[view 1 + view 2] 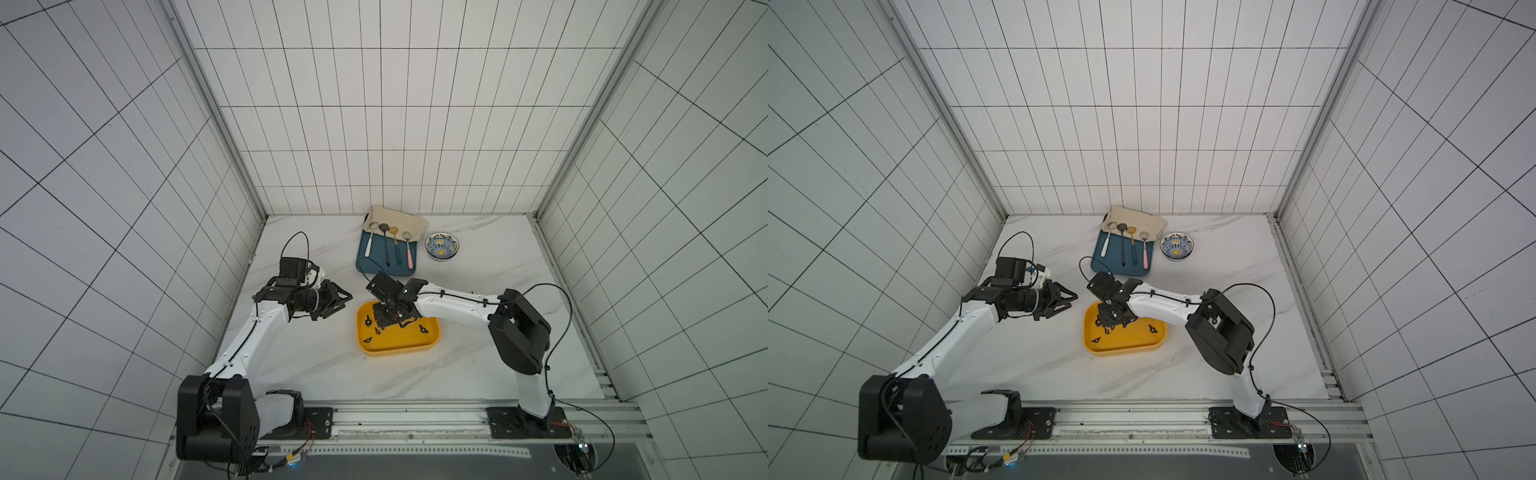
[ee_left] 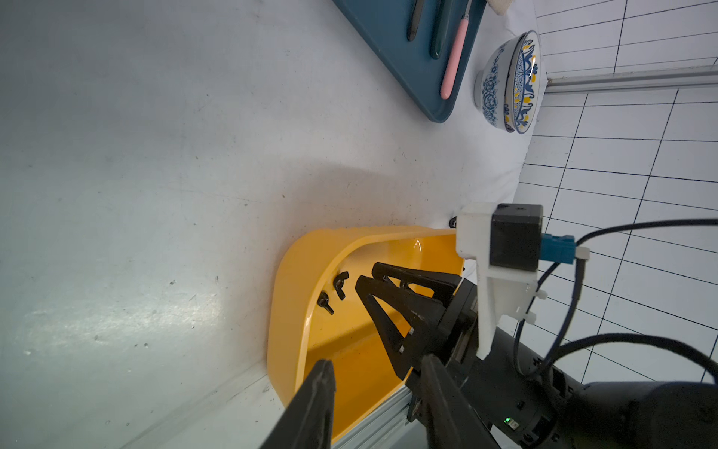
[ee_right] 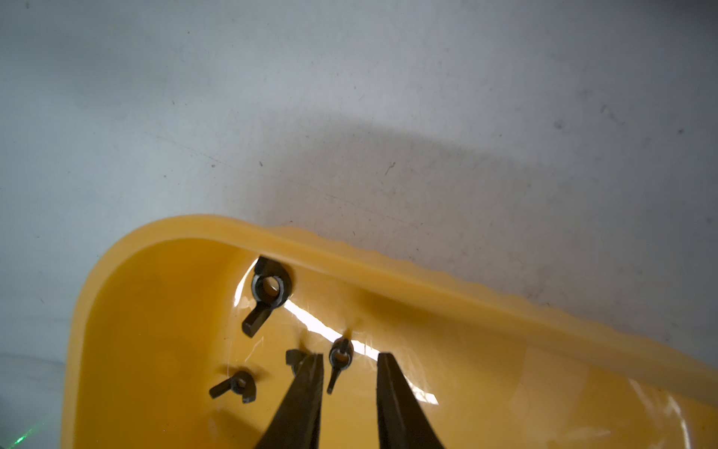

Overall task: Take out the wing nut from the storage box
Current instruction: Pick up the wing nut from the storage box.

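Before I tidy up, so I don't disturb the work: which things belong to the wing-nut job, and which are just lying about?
In the job: shallow yellow plastic storage box; small black wing nuts inside it; right tool, open around one nut.
Lying about: flat dark-blue tray; four spoons; beige cloth; round patterned bowl.

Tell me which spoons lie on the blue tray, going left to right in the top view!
White-handled spoon → black spoon → teal-handled spoon with a gold bowl → pink-handled spoon.

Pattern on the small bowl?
White bowl, blue floral and yellow motifs; clearest in the left wrist view.
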{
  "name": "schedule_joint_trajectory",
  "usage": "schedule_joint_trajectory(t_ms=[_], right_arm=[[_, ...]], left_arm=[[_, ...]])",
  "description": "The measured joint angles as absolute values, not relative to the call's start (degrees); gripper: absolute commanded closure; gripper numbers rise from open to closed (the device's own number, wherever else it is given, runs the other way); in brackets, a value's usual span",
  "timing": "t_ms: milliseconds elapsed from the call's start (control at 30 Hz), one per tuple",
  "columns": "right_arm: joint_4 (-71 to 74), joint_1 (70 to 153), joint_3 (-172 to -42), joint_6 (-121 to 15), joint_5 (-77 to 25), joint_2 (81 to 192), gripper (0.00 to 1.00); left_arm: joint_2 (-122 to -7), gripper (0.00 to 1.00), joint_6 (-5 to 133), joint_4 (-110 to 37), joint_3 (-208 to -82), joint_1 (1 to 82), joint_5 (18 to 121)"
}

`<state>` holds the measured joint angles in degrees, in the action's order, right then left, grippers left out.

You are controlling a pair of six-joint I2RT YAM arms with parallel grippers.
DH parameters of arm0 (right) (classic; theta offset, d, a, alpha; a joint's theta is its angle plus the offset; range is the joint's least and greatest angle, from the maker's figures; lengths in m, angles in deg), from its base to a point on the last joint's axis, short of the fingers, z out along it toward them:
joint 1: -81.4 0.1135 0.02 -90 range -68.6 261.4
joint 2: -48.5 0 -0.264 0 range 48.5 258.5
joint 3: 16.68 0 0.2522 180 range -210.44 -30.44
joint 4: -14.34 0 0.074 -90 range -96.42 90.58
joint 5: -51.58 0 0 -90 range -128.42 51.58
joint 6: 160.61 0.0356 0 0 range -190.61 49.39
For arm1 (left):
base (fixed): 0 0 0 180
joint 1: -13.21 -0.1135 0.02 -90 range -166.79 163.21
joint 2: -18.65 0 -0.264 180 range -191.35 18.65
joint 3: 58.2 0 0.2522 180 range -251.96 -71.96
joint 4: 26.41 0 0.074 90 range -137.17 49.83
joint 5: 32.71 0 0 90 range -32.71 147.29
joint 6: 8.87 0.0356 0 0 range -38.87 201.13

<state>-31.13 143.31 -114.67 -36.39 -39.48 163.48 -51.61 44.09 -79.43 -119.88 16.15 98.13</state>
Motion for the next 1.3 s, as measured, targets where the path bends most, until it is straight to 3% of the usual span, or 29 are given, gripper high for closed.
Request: schedule_joint_trajectory(t_ms=[433, 800, 1133, 1300], right_arm=[[-30.9, 143.4, -114.7, -35.0, -38.6, 166.7, 0.76], [-30.3, 143.4, -115.3, -35.0, -38.9, 167.3, 1.0], [-30.6, 143.3, -115.3, -35.5, -42.1, 164.2, 1.0], [-30.8, 141.7, -114.8, -36.9, -43.7, 158.9, 1.0]], left_arm=[[-51.6, 0.6, 44.1, -79.4, -119.1, 16.1, 98.5], [-51.6, 0.6, 44.1, -79.5, -117.5, 16.1, 98.5], [-51.6, 0.59, 43.9, -79.0, -117.5, 16.4, 98.9], [-52.7, 0.59, 42.8, -78.5, -119.4, 21.8, 98.4]])
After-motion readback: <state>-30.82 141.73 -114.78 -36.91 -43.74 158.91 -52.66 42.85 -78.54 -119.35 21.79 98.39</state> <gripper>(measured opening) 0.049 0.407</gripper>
